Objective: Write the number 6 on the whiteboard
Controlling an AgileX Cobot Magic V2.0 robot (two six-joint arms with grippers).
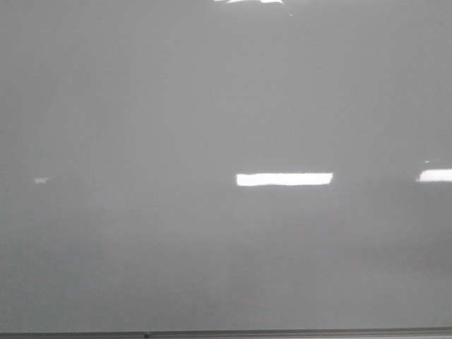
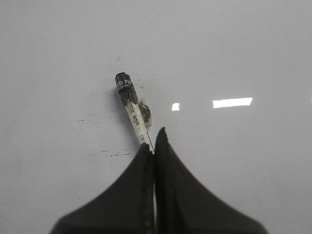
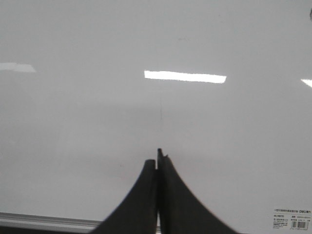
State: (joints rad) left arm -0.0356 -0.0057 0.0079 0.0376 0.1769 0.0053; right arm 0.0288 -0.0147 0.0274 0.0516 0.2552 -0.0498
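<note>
The whiteboard (image 1: pixel 212 106) fills the front view as a glossy pale grey surface with no marker line on it; the number 6 is not in view. Neither gripper shows there. In the left wrist view my left gripper (image 2: pixel 153 144) is shut on a marker (image 2: pixel 135 114) with a white barrel and a black end (image 2: pixel 124 86) that points at the board (image 2: pixel 243 48). I cannot tell whether it touches. In the right wrist view my right gripper (image 3: pixel 157 158) is shut and empty over the board (image 3: pixel 73 122).
Bright rectangular light reflections (image 1: pixel 284 179) lie on the board. Faint black smudges (image 2: pixel 114 154) mark the board near the marker. The thin grey frame edge (image 1: pixel 226 333) runs along the front; it also shows in the right wrist view (image 3: pixel 39 220), with a small printed label (image 3: pixel 292 219).
</note>
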